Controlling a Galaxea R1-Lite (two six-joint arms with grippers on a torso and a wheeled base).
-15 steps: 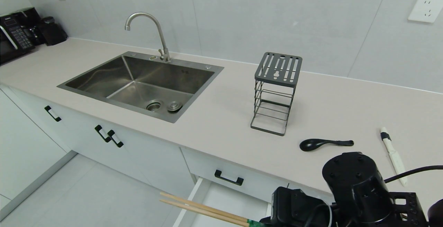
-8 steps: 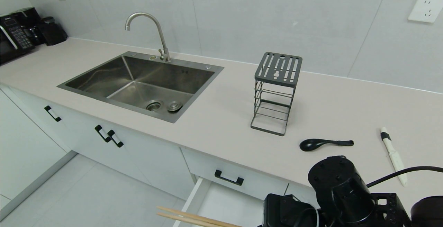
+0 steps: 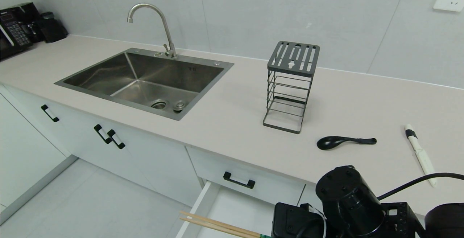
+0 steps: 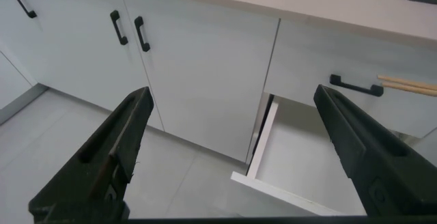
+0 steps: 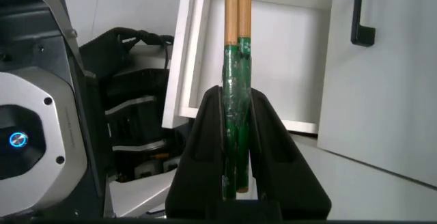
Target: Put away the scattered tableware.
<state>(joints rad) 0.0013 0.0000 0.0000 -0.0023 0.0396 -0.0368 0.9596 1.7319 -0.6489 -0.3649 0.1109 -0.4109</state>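
Note:
A pair of wooden chopsticks [image 5: 237, 19] with green tape on their ends is pinched in my right gripper [image 5: 237, 115], which is shut on them. They point over the open white drawer [image 5: 287, 60]. In the head view the chopsticks [image 3: 217, 225] lie low, by the drawer's [image 3: 203, 209] front corner under the counter. A black spoon [image 3: 344, 142] and a white utensil with a black band [image 3: 420, 154] lie on the counter at the right. My left gripper [image 4: 232, 94] hangs open and holds nothing, facing the cabinet fronts and the drawer [image 4: 307, 162].
A dark wire rack [image 3: 291, 85] stands on the counter behind the spoon. A steel sink [image 3: 145, 82] with a tap is at the left. Closed cabinet doors with black handles [image 3: 108, 140] run below the counter, and a closed drawer handle [image 3: 238, 180] sits above the open drawer.
The head camera has shifted a little. The chopsticks and my right arm have dropped lower, and the arm has slid slightly left beside the open drawer.

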